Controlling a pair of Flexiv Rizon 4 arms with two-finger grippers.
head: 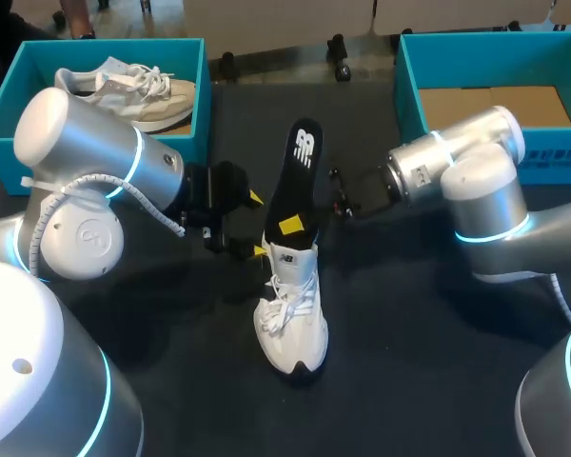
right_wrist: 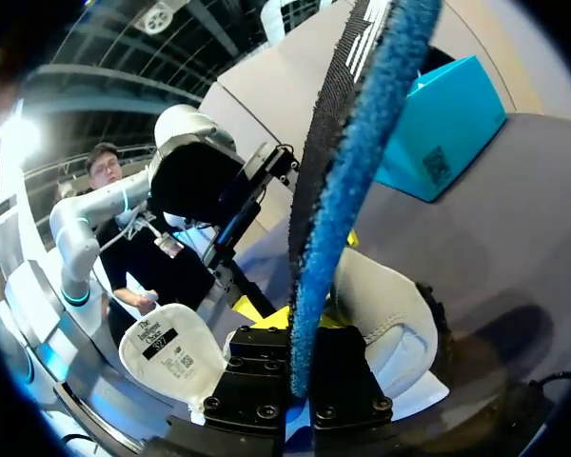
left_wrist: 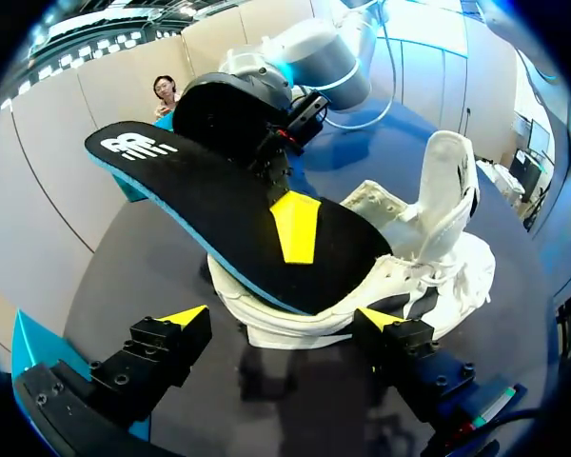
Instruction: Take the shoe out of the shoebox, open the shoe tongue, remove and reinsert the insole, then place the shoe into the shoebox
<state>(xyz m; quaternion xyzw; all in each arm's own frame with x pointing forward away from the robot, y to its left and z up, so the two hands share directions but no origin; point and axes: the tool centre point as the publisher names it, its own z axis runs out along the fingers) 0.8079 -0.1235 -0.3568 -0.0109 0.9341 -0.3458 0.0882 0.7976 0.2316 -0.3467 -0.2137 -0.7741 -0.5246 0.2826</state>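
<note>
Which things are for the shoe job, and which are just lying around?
For the job: white shoe; black insole; right end effector, shut on the insole; left end effector, open at the heel; empty teal shoebox, probably.
Just lying about: beige sneaker; second teal shoebox, holding it.

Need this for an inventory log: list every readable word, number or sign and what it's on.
Insole: white logo mark only, no legible words.
Shoe tongue label: "The Intelligent Choice", "327"; "NB" logo on the tongue's other side.
Teal shoebox: square code, no readable words.
</note>
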